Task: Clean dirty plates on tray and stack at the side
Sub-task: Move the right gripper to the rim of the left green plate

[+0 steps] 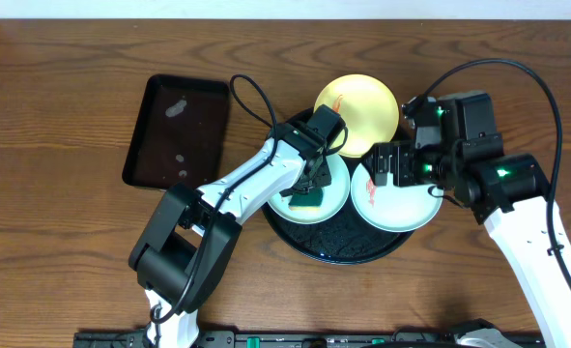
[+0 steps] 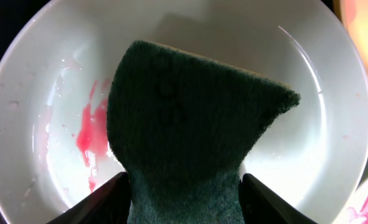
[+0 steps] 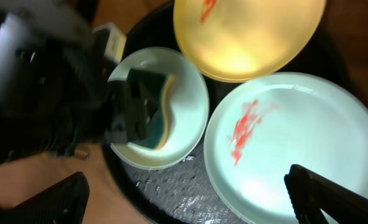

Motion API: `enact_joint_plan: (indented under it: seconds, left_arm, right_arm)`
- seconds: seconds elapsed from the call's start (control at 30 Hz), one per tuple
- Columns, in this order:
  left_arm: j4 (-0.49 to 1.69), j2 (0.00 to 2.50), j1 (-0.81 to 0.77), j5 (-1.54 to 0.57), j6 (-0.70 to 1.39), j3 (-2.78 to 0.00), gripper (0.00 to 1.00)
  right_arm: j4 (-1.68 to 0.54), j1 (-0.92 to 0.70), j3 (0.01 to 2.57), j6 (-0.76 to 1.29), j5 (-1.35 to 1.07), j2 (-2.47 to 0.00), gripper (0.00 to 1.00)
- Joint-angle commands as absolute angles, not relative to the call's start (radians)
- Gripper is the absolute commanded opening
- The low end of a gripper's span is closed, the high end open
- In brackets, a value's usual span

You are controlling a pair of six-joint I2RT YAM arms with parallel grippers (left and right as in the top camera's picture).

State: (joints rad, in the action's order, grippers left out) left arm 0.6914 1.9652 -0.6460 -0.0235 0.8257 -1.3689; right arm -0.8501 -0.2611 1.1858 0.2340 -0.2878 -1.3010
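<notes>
Showing the round black tray (image 1: 348, 246) on the wooden surface (image 1: 63, 77) with all three plates on it, seen from overhead. Left mint-white plate (image 1: 335, 196) lies at the tray's 9 o'clock, right mint-white plate (image 1: 401, 208) at 3 o'clock, and the pale yellow plate (image 1: 357, 106) at 12 o'clock, reaching out past the rim. Left pincer (image 1: 309, 188) is closed on a green sponge (image 1: 304, 201); the left wrist view shows both fingers (image 2: 103, 199) clamped against the sponge's sides, its dark green face (image 2: 184, 124) lying over the middle of the left plate. A red smear (image 2: 93, 134) sits at 9 o'clock of the sponge on that plate (wet, with pale pink streaks around it). Right pincer (image 3: 187, 180) is spread wide and holds nothing; it hangs over the right plate, not touching it. Right plate carries a red smear (image 3: 243, 127) towards its left edge; the yellow plate bears a small red mark (image 3: 205, 9) on its left part. A smaller rectangular black tray (image 1: 176, 130) lies at 9 o'clock of the round one, well apart
</notes>
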Motion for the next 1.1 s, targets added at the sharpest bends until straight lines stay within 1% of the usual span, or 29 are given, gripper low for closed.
enact_joint_plan:
  seconds: [0.0, 0.2, 0.27, 0.33, 0.43, 0.5, 0.57, 0.7, 0.8, 0.9, 1.07]
  left_arm:
    - [0.693, 1.958, -0.648, -0.017, 0.816, -1.375, 0.57]
    - [0.690, 1.958, -0.647, -0.017, 0.816, -1.375, 0.57]
    - [0.690, 1.958, -0.647, -0.017, 0.816, -1.375, 0.57]
    - [0.690, 1.958, -0.647, -0.017, 0.816, -1.375, 0.57]
    - [0.690, 1.958, -0.647, -0.017, 0.816, -1.375, 0.57]
    - [0.690, 1.958, -0.647, -0.017, 0.816, -1.375, 0.57]
    - [0.690, 1.958, -0.647, -0.017, 0.816, -1.375, 0.57]
    - [0.690, 1.958, -0.648, -0.017, 0.816, -1.375, 0.57]
    - [0.690, 1.958, -0.647, -0.017, 0.816, -1.375, 0.57]
    - [0.690, 1.958, -0.647, -0.017, 0.816, -1.375, 0.57]
    - [0.690, 1.958, -0.647, -0.017, 0.816, -1.375, 0.57]
  right_arm:
    - [-0.783, -0.268, 1.214, 0.253, -0.358, -1.295, 0.99]
    - [-0.757, -0.293, 1.214, 0.193, -0.363, -1.312, 0.99]
    - [-0.786, -0.303, 1.216, 0.191, -0.350, -1.345, 0.96]
    - [-0.841, -0.311, 1.229, 0.167, -0.337, -1.393, 0.96]
    - [-0.982, -0.319, 1.298, 0.119, -0.310, -1.508, 0.96]
    - [-1.034, -0.319, 1.348, 0.115, -0.300, -1.574, 0.99]
    - [-1.058, -0.320, 1.394, 0.115, -0.310, -1.625, 0.99]
    - [-0.990, -0.331, 1.412, 0.119, -0.378, -1.655, 0.99]
    - [-0.954, -0.342, 1.410, 0.129, -0.386, -1.655, 0.99]
    - [-0.951, -0.350, 1.410, 0.174, -0.386, -1.655, 0.99]
    - [-0.946, -0.363, 1.410, 0.176, -0.386, -1.655, 0.99]
